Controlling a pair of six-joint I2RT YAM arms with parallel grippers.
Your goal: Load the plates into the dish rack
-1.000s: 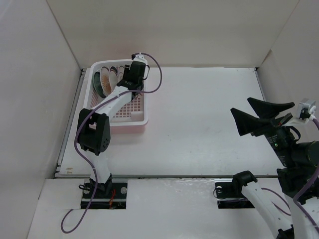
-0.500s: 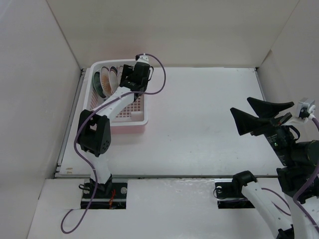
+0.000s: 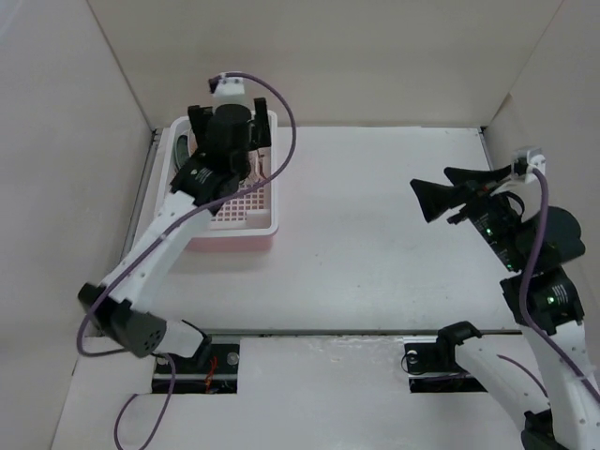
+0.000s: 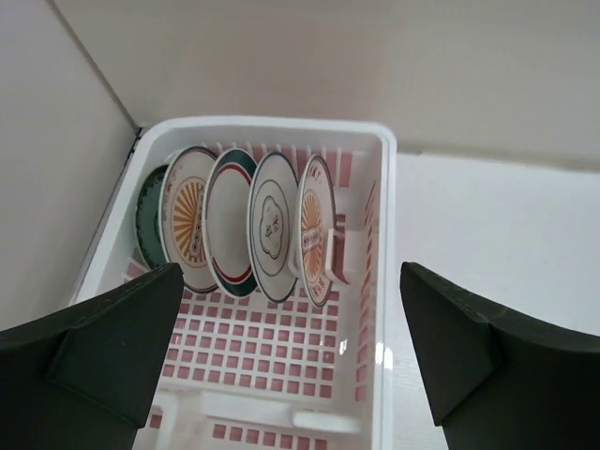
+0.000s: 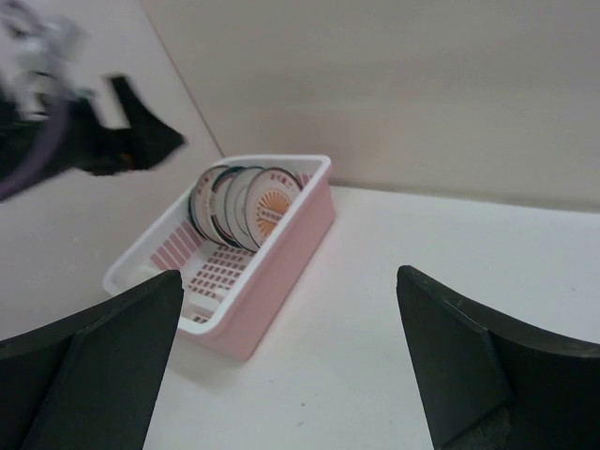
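Here, all five plates [image 4: 251,220] stand on edge in a tight row across the far end of the dish rack [image 4: 281,123]. From the left wall inward they are the dark teal plate [image 4: 145,214], an orange sunburst plate [image 4: 187,220], the green-rimmed plate [image 4: 230,223], the grey-rimmed plate [image 4: 272,225] and a second orange sunburst plate [image 4: 317,230]. This last one rests beside a white upright rib [image 4: 339,267]. The near half of the rack shows only its pink slotted grid [image 4: 272,361].

The rack sits in the far-left corner of the tabletop [image 3: 375,234], close beside the white side wall [image 3: 66,159]. The left claw [image 4: 291,281] hangs above the rack, spread wide and holding nothing, its fingers apart from the plates. In the top view it and its purple cable [image 3: 281,131] cover most of the row. The right claw [image 3: 429,180] is well apart over the right side, also wide and empty, pointing toward the rack.
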